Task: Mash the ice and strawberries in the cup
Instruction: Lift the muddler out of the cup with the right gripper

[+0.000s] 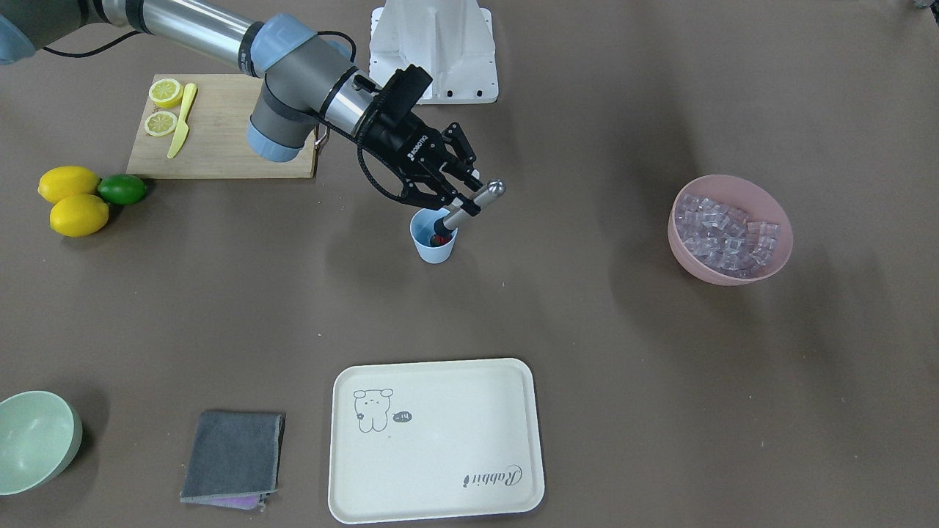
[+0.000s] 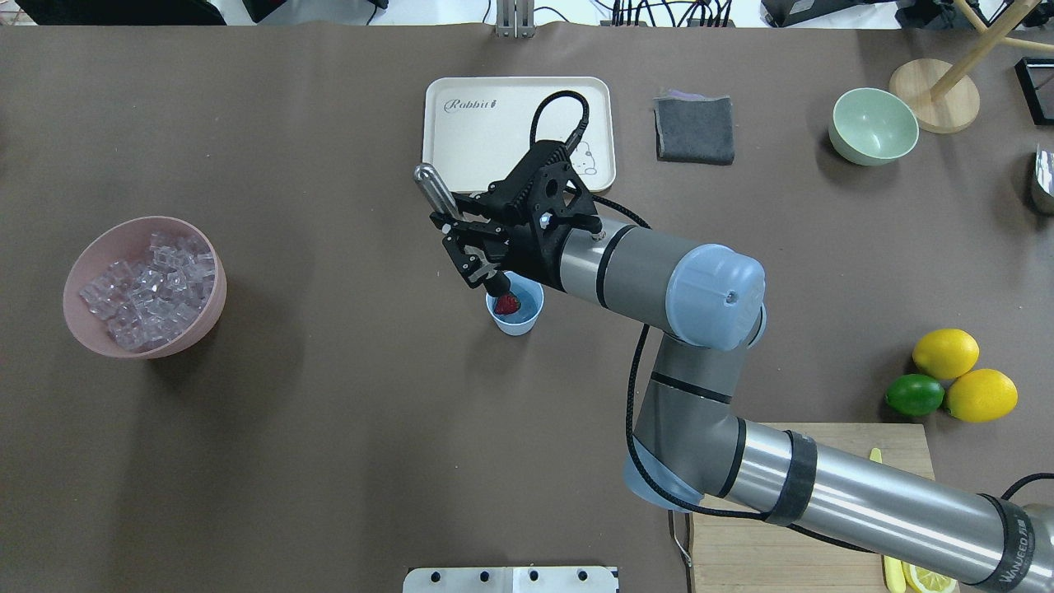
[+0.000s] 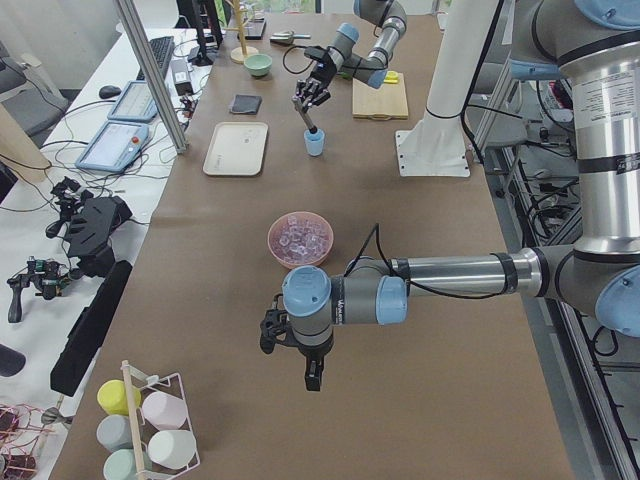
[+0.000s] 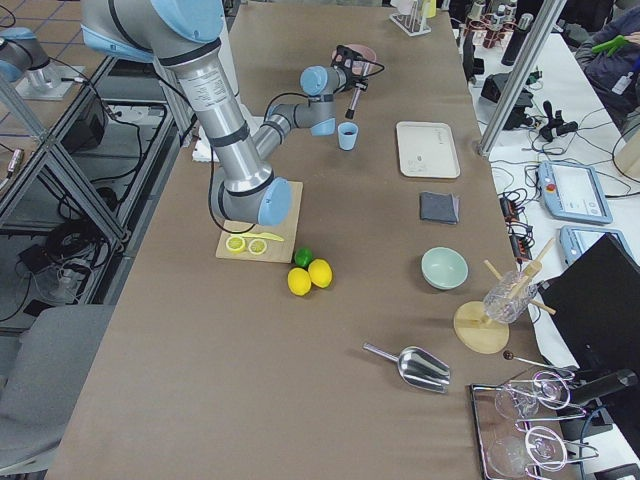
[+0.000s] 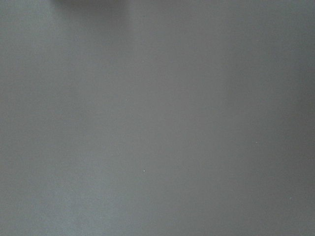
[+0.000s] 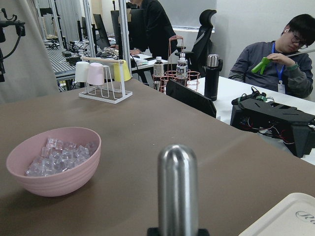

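Right end effector [image 1: 463,199] clenched on a steel muddler [image 1: 493,190], shaft tilted, dark tip down above the cup [image 1: 433,249]. Cup stands mid-surface, just below the wrist. One strawberry [image 2: 506,305] lies in the cup bottom, below the tip; it looks whole.

Ice [image 1: 722,235]: all that shows is heaped in the pink bowl [image 1: 697,268], well apart on the left side of the surface [image 2: 329,412]. None made out in the cup.

Left end effector [image 3: 310,375] hangs over bare surface at the near left end; cannot tell if clenched or released.

Judgement: mashing step is in hand, early. Next move calls for a straight downward press on the berry, tip kept off the cup wall. The light cup is unheld and may tip or skid.
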`<state>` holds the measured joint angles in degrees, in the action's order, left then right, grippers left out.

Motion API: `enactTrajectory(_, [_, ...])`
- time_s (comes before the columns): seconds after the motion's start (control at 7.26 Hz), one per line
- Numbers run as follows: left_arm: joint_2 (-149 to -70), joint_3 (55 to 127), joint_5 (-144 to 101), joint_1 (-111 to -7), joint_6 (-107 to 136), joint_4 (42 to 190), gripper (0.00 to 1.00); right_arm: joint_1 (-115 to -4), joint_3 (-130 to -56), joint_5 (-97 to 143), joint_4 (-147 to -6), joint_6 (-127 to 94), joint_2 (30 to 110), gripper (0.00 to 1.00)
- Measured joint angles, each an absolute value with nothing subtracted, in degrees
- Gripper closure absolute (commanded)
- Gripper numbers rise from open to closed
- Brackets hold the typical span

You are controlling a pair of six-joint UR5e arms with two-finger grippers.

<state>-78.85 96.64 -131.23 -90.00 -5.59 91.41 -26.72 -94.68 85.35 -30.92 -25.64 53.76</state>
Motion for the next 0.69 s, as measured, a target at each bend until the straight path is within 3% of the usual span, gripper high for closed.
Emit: enactTrajectory(0.69, [-78.84,95.31,-131.47,-89.92,-5.92,91.41,0.01,-29.73,-114.55,87.41,-72.65,-42.66,54.70,1.00])
